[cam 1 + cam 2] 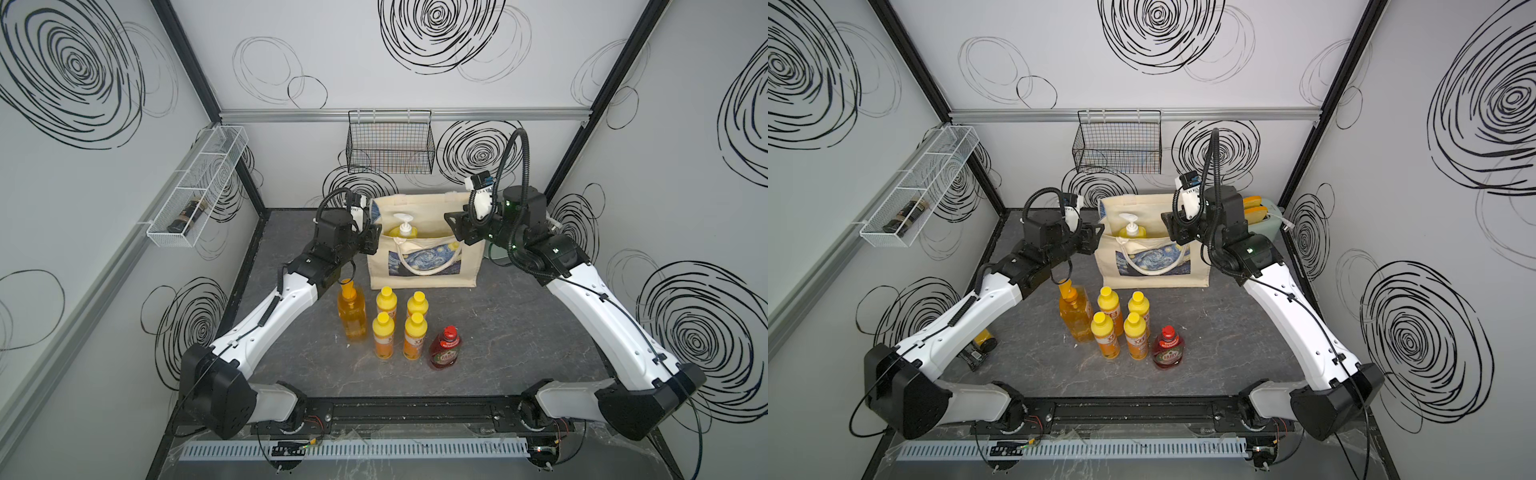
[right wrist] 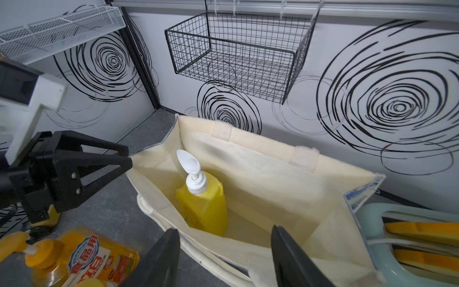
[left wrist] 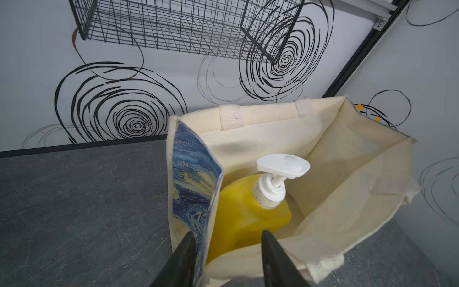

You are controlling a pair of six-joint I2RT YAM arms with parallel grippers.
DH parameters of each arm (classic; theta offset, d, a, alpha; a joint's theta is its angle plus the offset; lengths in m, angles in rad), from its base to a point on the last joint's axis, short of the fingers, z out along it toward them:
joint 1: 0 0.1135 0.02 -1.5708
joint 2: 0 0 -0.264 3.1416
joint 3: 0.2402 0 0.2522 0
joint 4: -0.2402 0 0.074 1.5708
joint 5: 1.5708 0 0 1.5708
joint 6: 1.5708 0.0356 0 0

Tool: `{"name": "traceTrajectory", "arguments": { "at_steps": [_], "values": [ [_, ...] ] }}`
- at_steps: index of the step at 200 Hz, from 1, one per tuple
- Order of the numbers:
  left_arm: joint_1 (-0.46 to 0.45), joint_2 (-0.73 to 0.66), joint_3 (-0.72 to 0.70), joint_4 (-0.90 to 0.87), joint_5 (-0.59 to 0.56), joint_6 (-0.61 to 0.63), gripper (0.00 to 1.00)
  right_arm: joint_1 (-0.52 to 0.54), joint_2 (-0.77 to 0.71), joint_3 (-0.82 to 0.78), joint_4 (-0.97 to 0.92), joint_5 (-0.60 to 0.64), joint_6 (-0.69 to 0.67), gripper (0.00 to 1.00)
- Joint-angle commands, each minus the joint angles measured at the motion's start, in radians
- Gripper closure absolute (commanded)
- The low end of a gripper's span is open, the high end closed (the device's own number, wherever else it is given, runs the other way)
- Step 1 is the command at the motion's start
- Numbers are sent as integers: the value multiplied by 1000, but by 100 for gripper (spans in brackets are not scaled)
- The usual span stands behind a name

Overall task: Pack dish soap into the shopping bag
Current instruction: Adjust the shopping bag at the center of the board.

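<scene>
Left gripper [image 1: 372, 240]: jaws apart, nothing held. Set at the near left corner of the shopping bag [image 1: 432, 266]. Printed side panel of the bag between the fingers in the left wrist view, not pinched.

Right gripper [image 1: 456, 227]: jaws wide apart, nothing held. Poised at the bag's right rim, open mouth of the bag below.

Dish soap, packed: yellow white-pump bottle [image 1: 404, 227], roughly upright inside the bag, at its left end.

Dish soap, left to pack: six bottles, all upright on the table [image 1: 519, 332], just in front of the bag and on the robot's side of both grippers.
- orange pump bottle [image 1: 352, 318]: leftmost, under the left wrist.
- four small yellow bottles [image 1: 383, 334]: tight two-by-two block just beside it.
- red Fairy bottle [image 1: 445, 349]: rightmost, nearest the robot, slightly apart from the block.

Deciding relation, as a judgement: long axes vertical, caps up. Every candidate back and down from the grippers, so withdrawal from the bag first. Left arm nearer the orange pump bottle, though crowded by its own forearm. Right arm nearer the red Fairy bottle, with an open approach.

Surface: dark grey, stone-patterned, flat, matt.

Room: bag interior free to the right of the packed bottle. Black wire basket [image 1: 390, 143] on the back wall above the bag. Pale green appliance [image 1: 1262, 218] close behind the right arm, contact not discernible.
</scene>
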State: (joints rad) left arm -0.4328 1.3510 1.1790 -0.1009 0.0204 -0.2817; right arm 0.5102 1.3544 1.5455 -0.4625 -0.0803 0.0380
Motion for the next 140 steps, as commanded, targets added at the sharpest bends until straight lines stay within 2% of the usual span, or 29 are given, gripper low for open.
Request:
{"name": "traceTrajectory", "arguments": {
  "at_steps": [1,37,76,86,120,140],
  "values": [
    [-16,-12,-48,38,-16,-12,57,22,101,46,-13,-29,-21,36],
    [-24,-31,-98,74,-40,-12,57,34,242,141,-24,-66,-29,36],
    [-21,-98,-116,178,-59,-29,33,63,328,170,-38,-65,-72,32],
    [-15,-91,-97,187,-49,-28,29,63,351,180,-30,-67,-71,31],
    [-12,-17,-58,196,-22,-21,29,69,448,262,-79,-82,-76,29],
    [-11,5,-67,196,-21,-18,28,89,462,265,-139,-46,-79,26]
  ]
}}
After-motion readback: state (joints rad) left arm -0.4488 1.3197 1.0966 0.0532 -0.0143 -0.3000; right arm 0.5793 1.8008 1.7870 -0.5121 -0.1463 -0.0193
